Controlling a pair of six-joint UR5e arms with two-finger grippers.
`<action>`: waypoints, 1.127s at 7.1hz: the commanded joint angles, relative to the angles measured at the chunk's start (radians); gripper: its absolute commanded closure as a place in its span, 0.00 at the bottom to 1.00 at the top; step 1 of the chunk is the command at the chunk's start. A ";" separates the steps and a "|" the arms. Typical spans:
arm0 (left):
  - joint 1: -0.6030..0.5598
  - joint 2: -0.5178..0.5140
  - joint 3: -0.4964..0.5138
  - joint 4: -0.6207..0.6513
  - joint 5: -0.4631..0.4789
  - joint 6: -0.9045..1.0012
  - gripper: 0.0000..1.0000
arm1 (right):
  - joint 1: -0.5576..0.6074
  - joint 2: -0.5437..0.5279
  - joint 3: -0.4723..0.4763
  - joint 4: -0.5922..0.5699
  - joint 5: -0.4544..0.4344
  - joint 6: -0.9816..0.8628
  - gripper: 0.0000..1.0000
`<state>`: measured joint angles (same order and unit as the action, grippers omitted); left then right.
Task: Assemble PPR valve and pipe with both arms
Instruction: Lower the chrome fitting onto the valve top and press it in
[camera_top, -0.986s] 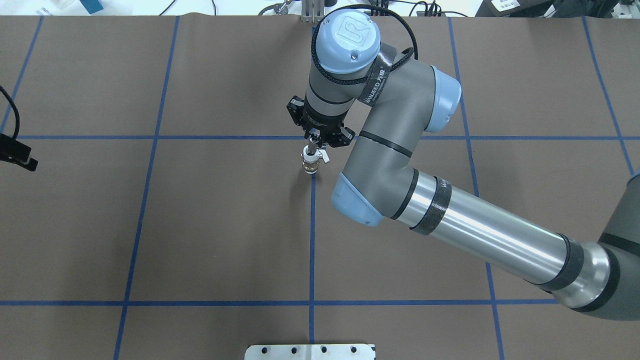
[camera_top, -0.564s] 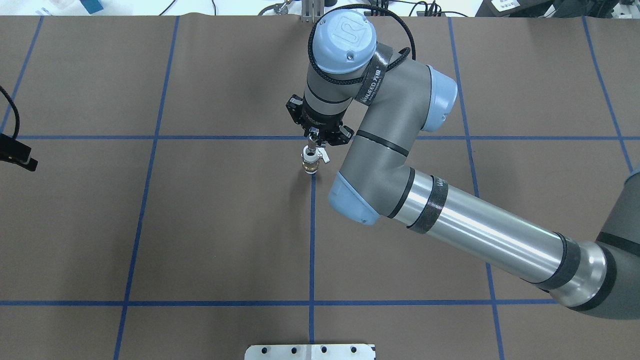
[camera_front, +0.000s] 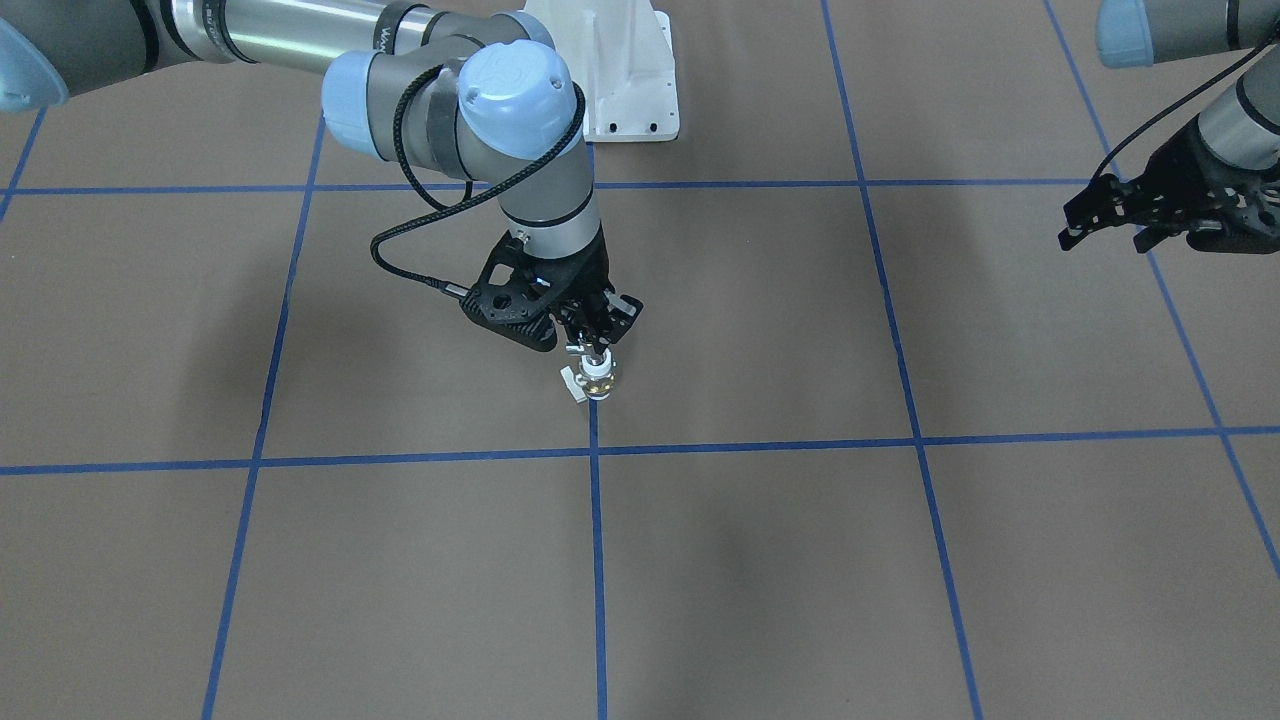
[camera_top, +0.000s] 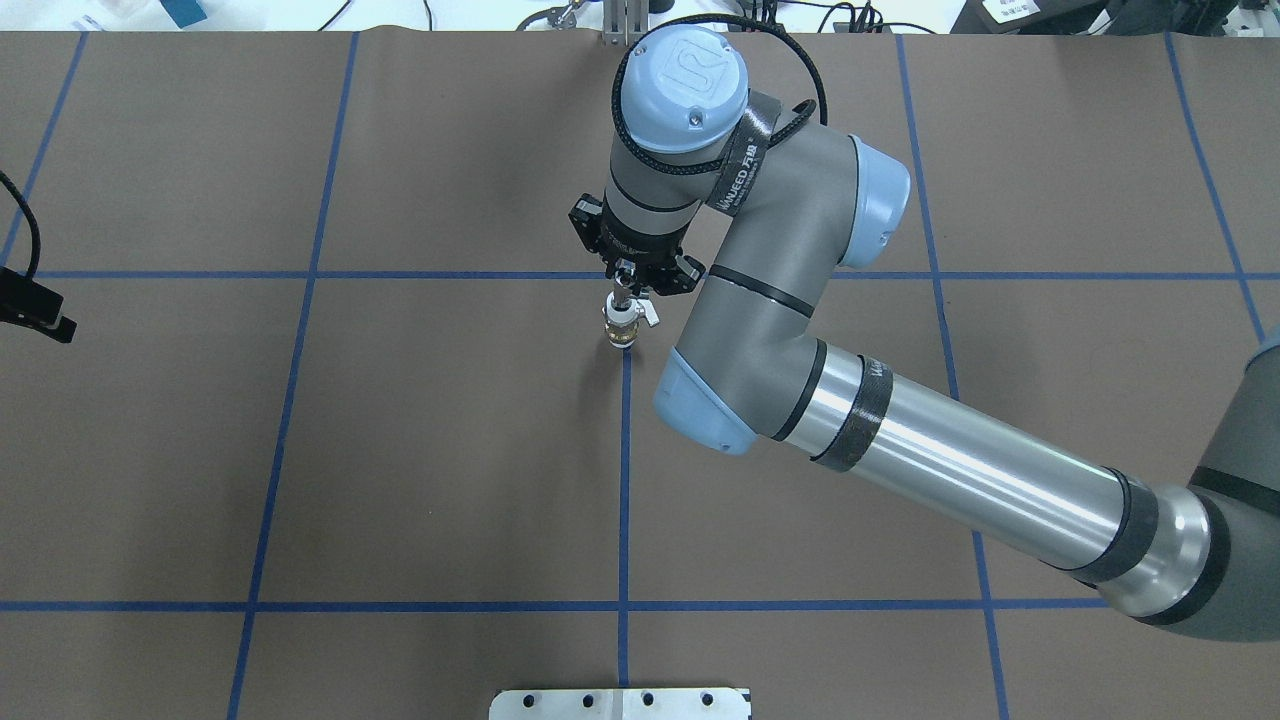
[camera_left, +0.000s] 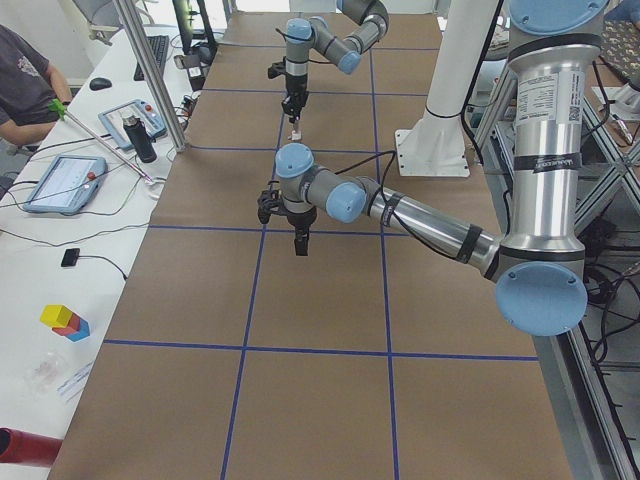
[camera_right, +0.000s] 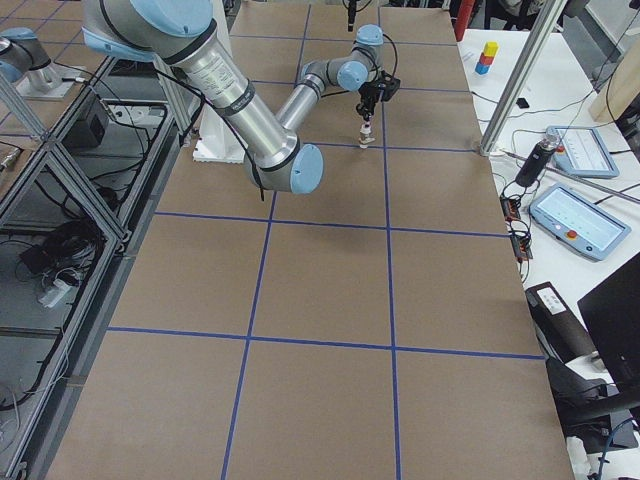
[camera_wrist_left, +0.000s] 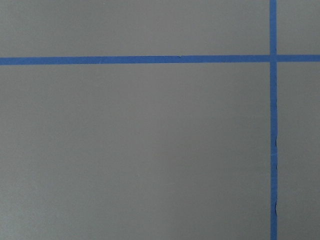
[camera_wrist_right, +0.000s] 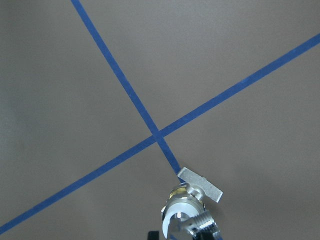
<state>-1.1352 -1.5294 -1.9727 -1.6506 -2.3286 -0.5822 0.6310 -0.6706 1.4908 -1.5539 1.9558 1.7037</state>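
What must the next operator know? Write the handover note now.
Right gripper: fingers shut on the tiny shiny chrome pipe stub, held upright.
Left gripper: open, empty, off to the side.
The brass-coloured PPR valve with white ring and lever sits directly under the pipe, apparently joined to it, over a blue tape line on the brown table.
Done: parts mated.
To do: whether fully tightened cannot be told; check, then release.
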 joint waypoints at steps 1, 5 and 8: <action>0.000 0.000 0.000 0.000 0.000 -0.001 0.00 | -0.004 -0.001 -0.001 0.000 0.000 0.001 1.00; 0.000 -0.002 0.000 0.000 0.000 -0.005 0.00 | -0.005 -0.003 -0.010 0.014 -0.002 -0.001 1.00; -0.002 -0.002 0.000 0.000 0.000 -0.007 0.00 | -0.005 0.000 -0.030 0.035 -0.002 0.001 1.00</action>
<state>-1.1360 -1.5309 -1.9727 -1.6506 -2.3286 -0.5885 0.6259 -0.6717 1.4681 -1.5242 1.9543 1.7038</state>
